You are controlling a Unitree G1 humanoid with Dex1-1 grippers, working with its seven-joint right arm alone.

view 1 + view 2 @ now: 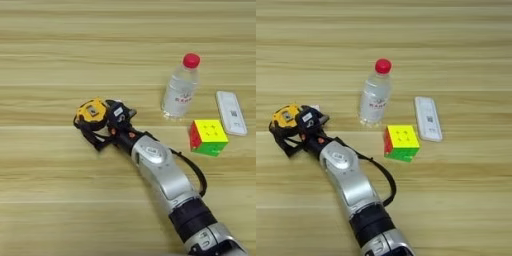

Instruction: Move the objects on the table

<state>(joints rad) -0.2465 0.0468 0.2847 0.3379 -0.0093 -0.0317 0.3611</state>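
The yellow-black tape measure (91,110) lies left of the tabletop's (50,200) middle, the right gripper's black finger reaching round its near side. The right gripper (111,116) sits against it; whether its jaws grasp it cannot be told. Toward the right edge stand a clear bottle with red cap (181,88), a multicoloured puzzle cube (208,136) and a flat white device (231,112).

I see a matt wooden table (45,200), a clear glossy plastic bottle (180,92), a shiny plastic cube (208,136), and my forearm's (162,172) brushed metal.
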